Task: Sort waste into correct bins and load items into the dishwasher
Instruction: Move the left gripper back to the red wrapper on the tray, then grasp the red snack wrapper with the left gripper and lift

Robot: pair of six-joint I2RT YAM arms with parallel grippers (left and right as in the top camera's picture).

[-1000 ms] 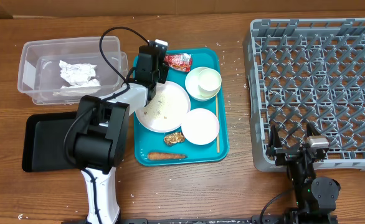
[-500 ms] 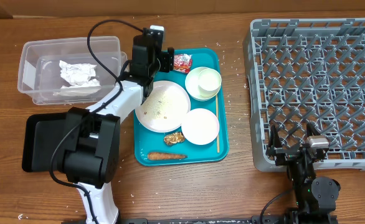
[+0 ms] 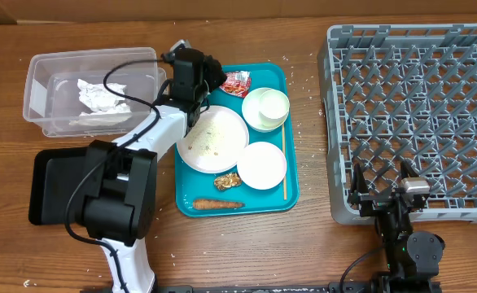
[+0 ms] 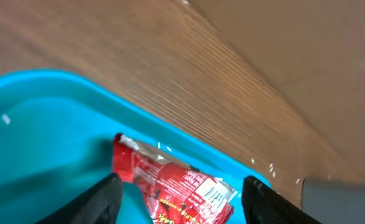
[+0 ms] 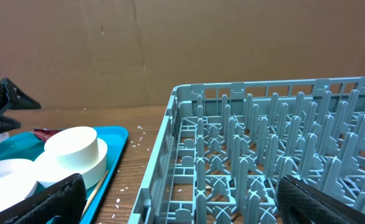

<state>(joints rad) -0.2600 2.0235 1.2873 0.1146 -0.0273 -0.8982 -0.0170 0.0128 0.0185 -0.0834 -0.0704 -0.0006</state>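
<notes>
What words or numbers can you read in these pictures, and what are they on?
Red wrapper: it has white writing and a pale patch of small print, but both are too blurred and cut off by the picture edge to read.
Everything else: no words, numbers or signs show.

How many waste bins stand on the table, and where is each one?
2. The clear plastic tub sits at the far left with a crumpled napkin inside. The black tray lies nearer the robot, partly hidden under the left arm.
</notes>
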